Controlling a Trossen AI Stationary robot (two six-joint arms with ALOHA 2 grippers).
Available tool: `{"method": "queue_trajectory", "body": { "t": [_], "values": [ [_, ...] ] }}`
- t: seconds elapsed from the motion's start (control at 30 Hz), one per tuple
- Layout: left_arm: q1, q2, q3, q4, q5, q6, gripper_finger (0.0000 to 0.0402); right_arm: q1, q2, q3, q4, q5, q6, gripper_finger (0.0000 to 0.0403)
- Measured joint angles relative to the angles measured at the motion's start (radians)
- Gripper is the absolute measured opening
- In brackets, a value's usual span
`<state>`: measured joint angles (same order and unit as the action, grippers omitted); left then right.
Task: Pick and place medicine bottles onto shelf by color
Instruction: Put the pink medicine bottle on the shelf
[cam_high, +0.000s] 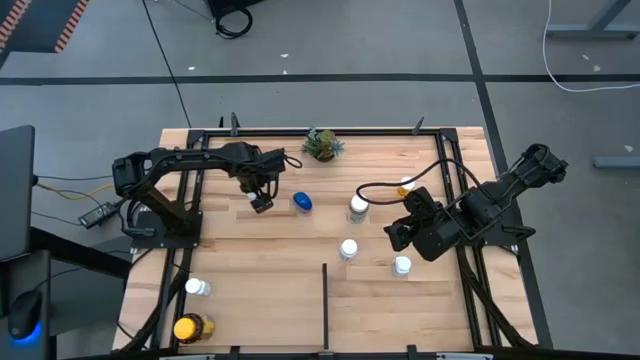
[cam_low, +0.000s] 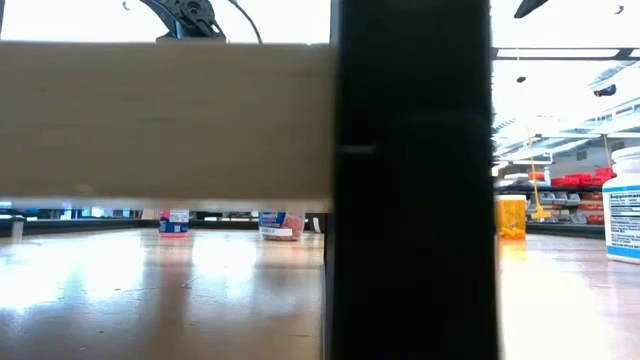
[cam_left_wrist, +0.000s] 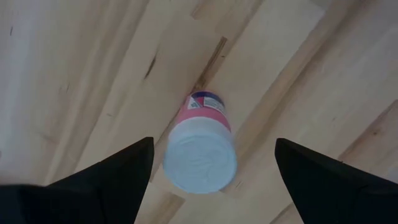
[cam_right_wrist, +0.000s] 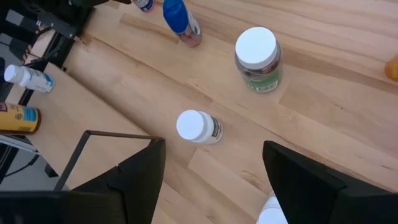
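My left gripper (cam_high: 262, 200) points down, open, over a pinkish white-capped bottle (cam_left_wrist: 200, 155). The bottle stands upright on the table's wood (cam_high: 260, 260), and the fingers (cam_left_wrist: 124, 168) stand wide on either side without touching it. Just right of it is a blue bottle (cam_high: 302, 202). My right gripper (cam_high: 398, 235) hangs open above the right half, tilted down. Below it stand a small white-capped bottle (cam_right_wrist: 199, 127), a larger white-capped one (cam_right_wrist: 257, 59), and another white cap (cam_high: 402, 265). An orange bottle (cam_high: 405, 186) stands farther back.
A potted plant (cam_high: 322, 143) sits at the far rail. A white bottle (cam_high: 197, 287) stands near the left rail, with an amber yellow-lidded bottle (cam_high: 190, 327) at the near left corner. A black divider bar (cam_high: 325, 300) runs from the near edge. Bare wood lies left of it.
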<state>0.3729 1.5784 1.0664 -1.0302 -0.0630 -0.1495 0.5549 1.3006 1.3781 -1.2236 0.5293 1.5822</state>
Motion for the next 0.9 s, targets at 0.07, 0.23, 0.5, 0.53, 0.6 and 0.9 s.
{"method": "queue_trajectory", "body": {
  "t": [0.07,0.23,0.5,0.53,0.6,0.9],
  "values": [
    [0.0,0.0,0.0,0.003,0.0,-0.004,0.034,0.0,0.0,0.0,0.0,0.0,0.0,0.0276],
    [0.001,0.0,0.0,0.002,0.0,-0.022,0.0319,0.0,0.0,0.0,0.0,0.0,0.0,0.0276],
    [0.001,0.0,0.0,0.005,-0.004,-0.052,0.0258,0.0,0.0,0.0,0.0,-0.007,0.0,0.0276],
    [0.001,0.0,0.0,0.005,-0.004,-0.055,0.0253,0.0,0.0,0.0,0.0,-0.007,0.0,0.0276],
    [0.001,0.0,0.0,0.005,-0.004,-0.066,0.0246,0.0,0.0,0.0,0.0,-0.007,0.0,0.0276],
    [0.001,0.001,0.0,-0.027,-0.004,-0.106,0.0263,0.0,0.0,0.0,0.0,-0.007,0.0,0.0276]
  ]
}}
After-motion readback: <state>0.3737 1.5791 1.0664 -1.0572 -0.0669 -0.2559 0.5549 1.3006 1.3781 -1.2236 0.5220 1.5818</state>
